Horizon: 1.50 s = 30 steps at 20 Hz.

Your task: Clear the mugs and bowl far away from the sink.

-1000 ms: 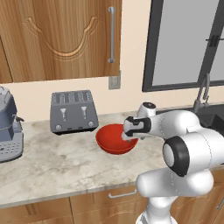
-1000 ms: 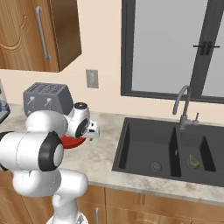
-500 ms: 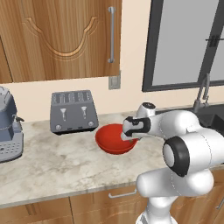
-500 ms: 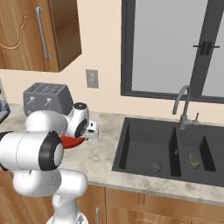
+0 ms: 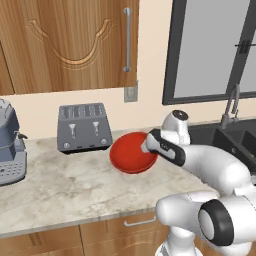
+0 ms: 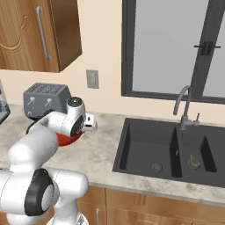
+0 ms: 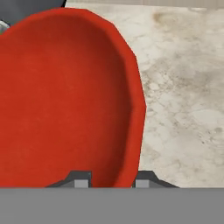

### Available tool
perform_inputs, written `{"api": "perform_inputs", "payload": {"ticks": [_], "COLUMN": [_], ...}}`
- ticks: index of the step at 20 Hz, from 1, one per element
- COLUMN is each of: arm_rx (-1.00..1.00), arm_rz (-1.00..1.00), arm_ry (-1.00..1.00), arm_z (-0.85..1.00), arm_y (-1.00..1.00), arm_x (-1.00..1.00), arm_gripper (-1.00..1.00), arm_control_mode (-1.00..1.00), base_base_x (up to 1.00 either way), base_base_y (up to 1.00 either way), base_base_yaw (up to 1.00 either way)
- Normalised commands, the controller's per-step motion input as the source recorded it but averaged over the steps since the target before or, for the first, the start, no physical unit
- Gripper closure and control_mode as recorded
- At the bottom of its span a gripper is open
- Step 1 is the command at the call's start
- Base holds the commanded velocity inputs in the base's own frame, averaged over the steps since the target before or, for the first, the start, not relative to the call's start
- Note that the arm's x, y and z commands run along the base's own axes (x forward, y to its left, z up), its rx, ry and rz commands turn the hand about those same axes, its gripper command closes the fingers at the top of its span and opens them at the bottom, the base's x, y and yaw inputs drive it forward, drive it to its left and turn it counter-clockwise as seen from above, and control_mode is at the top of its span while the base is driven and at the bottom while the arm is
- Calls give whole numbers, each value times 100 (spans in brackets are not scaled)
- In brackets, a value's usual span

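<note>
Bowl: we are seeing the red bowl (image 5: 131, 153) tilting on the pale marbled counter (image 5: 65, 190), just right of the toaster (image 5: 84, 127) and well apart from the sink (image 6: 163, 151).
Gripper: we are watching the gripper (image 7: 108, 180) clamping the bowl's rim, one fingertip (image 7: 79, 179) inside the wall and the other outside it.
Left base view: we are looking at a grey four-slot toaster against the wall, a grey-blue appliance (image 5: 9, 145) at the far left and a carved wooden cabinet door (image 5: 70, 42) with a metal bar handle.
Right base view: we are getting both black basins of the sink, the curved metal gooseneck tap (image 6: 183, 105) and a small greenish thing (image 6: 192, 162) lying in the right basin; here the arm is hiding most of the bowl.
Hand view: we are seeing the bowl's smooth, glossy red inside close up, its thin rim curving between the fingertips, with mottled stone beside it.
</note>
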Motion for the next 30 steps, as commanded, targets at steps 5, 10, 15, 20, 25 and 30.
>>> {"api": "perform_inputs", "payload": {"ticks": [5, 10, 15, 20, 25, 30], "arm_rx": [9, 10, 3, 4, 0, 0], "arm_rz": [-5, -20, -47, -44, 0, 0], "arm_ry": [-4, -3, -11, -22, 0, 0], "arm_z": [100, 96, 24, 0, 0, 0], "arm_y": [-17, -31, -62, -31, 0, 0], "arm_x": [-83, -83, -64, -41, 0, 0], "arm_gripper": [100, 100, 100, 100, 100, 100], "arm_control_mode": [-100, -100, -100, 100, 100, 100], "base_base_x": [0, 0, 0, -4, -2, 0], "base_base_y": [0, 0, 0, 0, 12, 15], "base_base_yaw": [0, 0, 0, -16, -98, -100]}}
